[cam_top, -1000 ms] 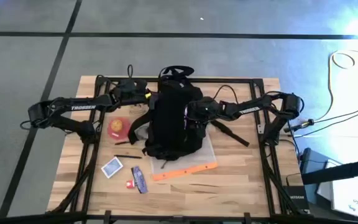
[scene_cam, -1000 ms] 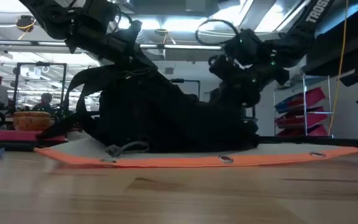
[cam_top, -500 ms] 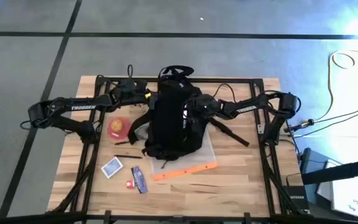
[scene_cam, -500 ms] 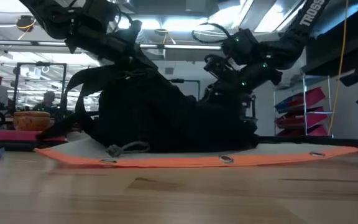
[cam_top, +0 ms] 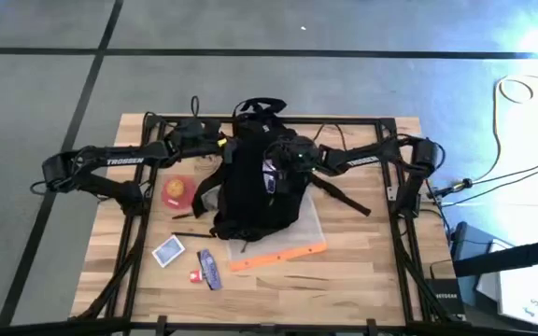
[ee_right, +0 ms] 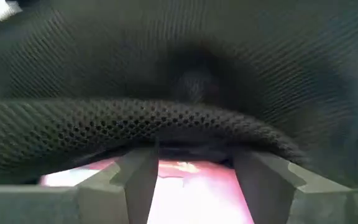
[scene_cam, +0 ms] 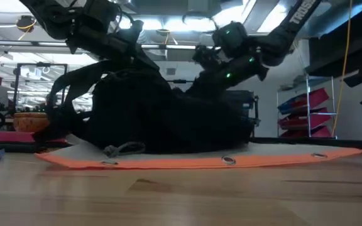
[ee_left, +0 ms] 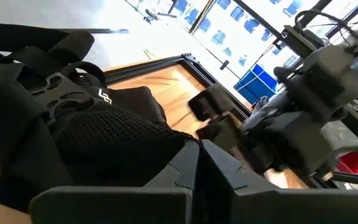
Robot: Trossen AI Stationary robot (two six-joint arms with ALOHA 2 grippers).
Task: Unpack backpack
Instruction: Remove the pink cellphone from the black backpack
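The black backpack (cam_top: pixel 255 182) lies on an orange-edged clear mat (cam_top: pixel 283 252) in the middle of the table, with its straps trailing to both sides. My left gripper (cam_top: pixel 216 142) is shut on the backpack's fabric at its far left corner. My right gripper (cam_top: pixel 281 161) reaches over the backpack from the right and is open. In the right wrist view its fingers (ee_right: pixel 143 174) poke under a black mesh edge (ee_right: pixel 166 121). A pink-red thing (ee_right: pixel 194 186) shows between them inside the backpack. My left gripper pinches black mesh fabric (ee_left: pixel 166 140) of the backpack between its two shut fingers, coming from the table's left. The fabric is drawn up off the table there. My right gripper's open fingers sit under the backpack's mesh edge, which lies across their tips. Whether they touch the pink-red thing I cannot tell.
Left of the backpack stands a small dish holding a red-orange fruit (cam_top: pixel 176 189). Toward the near left lie a pen (cam_top: pixel 191 235), a blue card box (cam_top: pixel 168 250), a blue packet (cam_top: pixel 210 269) and a small red thing (cam_top: pixel 195 276). A black frame rail (cam_top: pixel 400 168) borders the table.
My right gripper has moved toward the table's left, across the top of the backpack, and has risen a little. The backpack has shifted slightly toward the left, and its left part now bulges higher.
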